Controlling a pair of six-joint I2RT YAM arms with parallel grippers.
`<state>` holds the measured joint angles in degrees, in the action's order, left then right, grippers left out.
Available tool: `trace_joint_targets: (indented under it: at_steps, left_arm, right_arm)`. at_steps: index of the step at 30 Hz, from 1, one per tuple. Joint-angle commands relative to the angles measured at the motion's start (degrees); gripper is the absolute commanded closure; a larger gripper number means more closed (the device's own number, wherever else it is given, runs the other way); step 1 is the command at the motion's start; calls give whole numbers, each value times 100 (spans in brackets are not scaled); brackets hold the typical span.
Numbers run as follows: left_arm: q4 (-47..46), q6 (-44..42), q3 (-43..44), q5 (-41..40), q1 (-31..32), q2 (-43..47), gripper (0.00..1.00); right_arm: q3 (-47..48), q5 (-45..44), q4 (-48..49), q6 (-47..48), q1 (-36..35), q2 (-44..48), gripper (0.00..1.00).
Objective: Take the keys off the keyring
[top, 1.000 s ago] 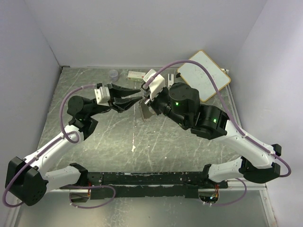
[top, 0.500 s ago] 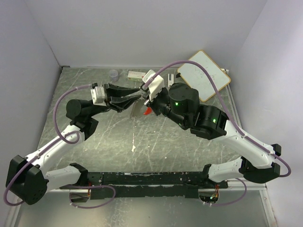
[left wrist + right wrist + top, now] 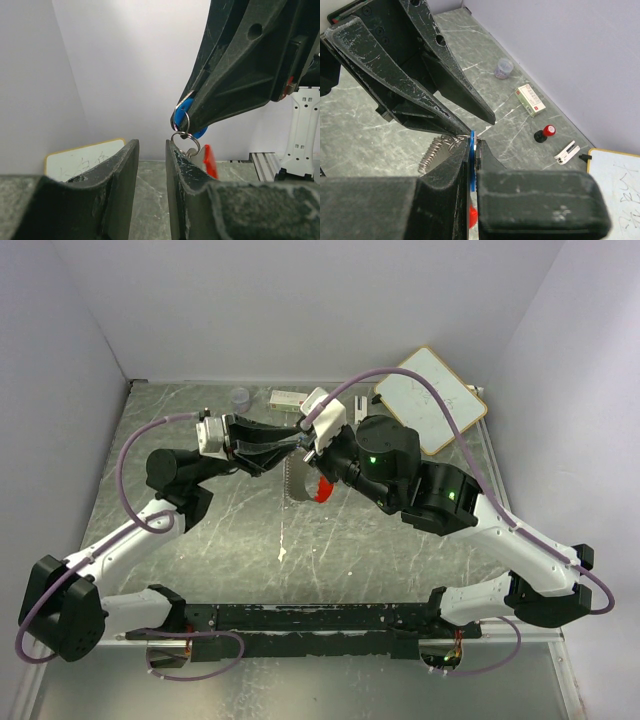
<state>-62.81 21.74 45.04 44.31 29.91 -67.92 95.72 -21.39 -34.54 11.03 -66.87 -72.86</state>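
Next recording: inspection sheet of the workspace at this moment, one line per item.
Surface: grey marbled table, white scratches.
Job's things: blue-headed key and silver key bunch on the keyring, held off the table; red strip hanging below.
Clutter: cup, white box, red-and-black knob, white clip, whiteboard, along the far edge.
Grippers: right gripper shut on the blue-headed key; left gripper open, one fingertip at the keyring.
Cables: purple cables loop along both arms, away from the keys.
Surroundings: plain pale walls.

Plain pale walls (image 3: pixel 300 310) enclose a grey, marble-veined tabletop (image 3: pixel 240 540) on three sides under even light, its surface scuffed white.
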Motion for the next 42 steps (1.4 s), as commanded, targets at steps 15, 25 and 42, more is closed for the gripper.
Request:
trace_joint_targets:
  at_steps: [15, 25, 42]
  left_arm:
    - [-521, 124, -82, 538, -39, 54, 63]
    - [-623, 253, -89, 526, -40, 77, 63]
    - [-477, 147, -36, 586, -40, -34, 77]
  right_arm:
    - [-36, 3, 230, 32, -12, 52, 100]
    - [8, 51, 215, 42, -11, -39, 100]
    - [61, 177, 318, 57, -15, -98, 100]
